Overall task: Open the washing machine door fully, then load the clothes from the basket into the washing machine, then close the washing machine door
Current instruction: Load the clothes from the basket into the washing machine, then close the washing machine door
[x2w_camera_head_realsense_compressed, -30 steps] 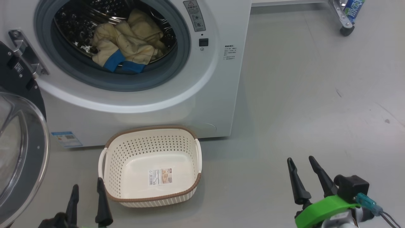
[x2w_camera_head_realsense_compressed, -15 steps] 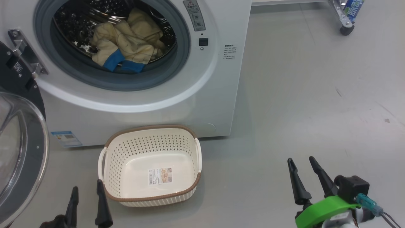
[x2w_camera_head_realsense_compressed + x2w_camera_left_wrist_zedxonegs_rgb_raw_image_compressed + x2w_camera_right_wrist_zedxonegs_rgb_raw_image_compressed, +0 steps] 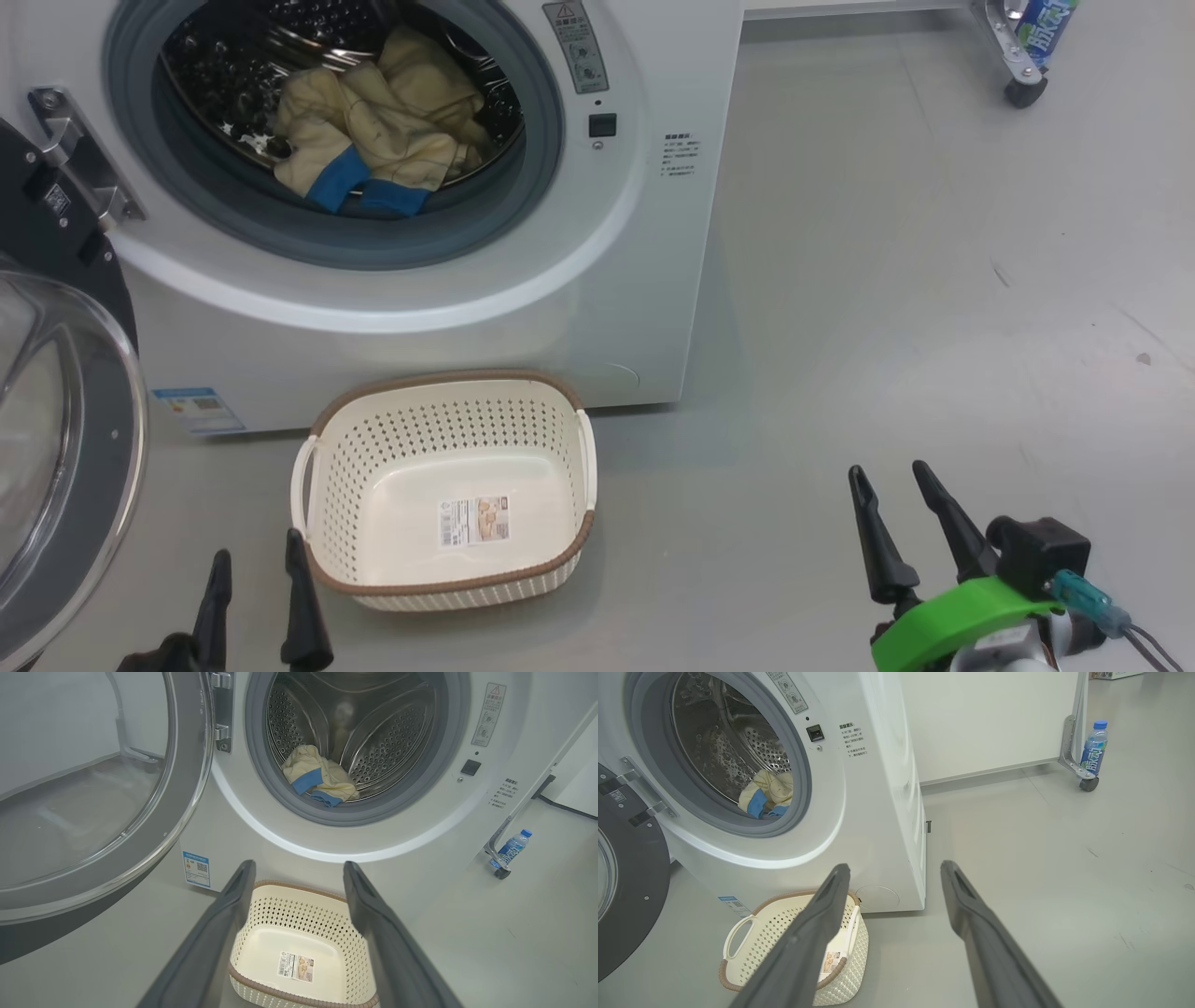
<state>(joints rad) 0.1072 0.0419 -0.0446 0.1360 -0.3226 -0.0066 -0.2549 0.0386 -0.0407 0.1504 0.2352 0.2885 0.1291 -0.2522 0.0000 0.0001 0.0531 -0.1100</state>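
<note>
The clothes (image 3: 373, 140) lie in a pale-yellow heap with blue trim inside the steel drum (image 3: 387, 732) of the washing machine (image 3: 448, 308), resting toward the front of the drum, just behind the grey seal (image 3: 523, 201). The washing machine door (image 3: 103, 467) stands swung out wide to the robot's left of the opening. It hangs from its metal hinge (image 3: 79, 154), with the black rim and clear glass bowl in plain sight. On the floor (image 3: 840, 327) right in front of the machine sits the basket (image 3: 448, 383), upright, with nothing in it but the label sticker (image 3: 474, 520) on its bottom. Its back rim is close to the machine's front panel, near the small blue label (image 3: 198, 409). The left gripper (image 3: 259, 551) hovers low just beside the basket's near-left corner, its 2 dark fingers spread apart and gripping nothing. The right gripper (image 3: 887, 471) hangs over bare floor well off to the basket's right, its 2 fingers likewise parted around empty air. A drinks bottle (image 3: 1093, 749) stands far off beside a caster wheel (image 3: 1088, 784).
</note>
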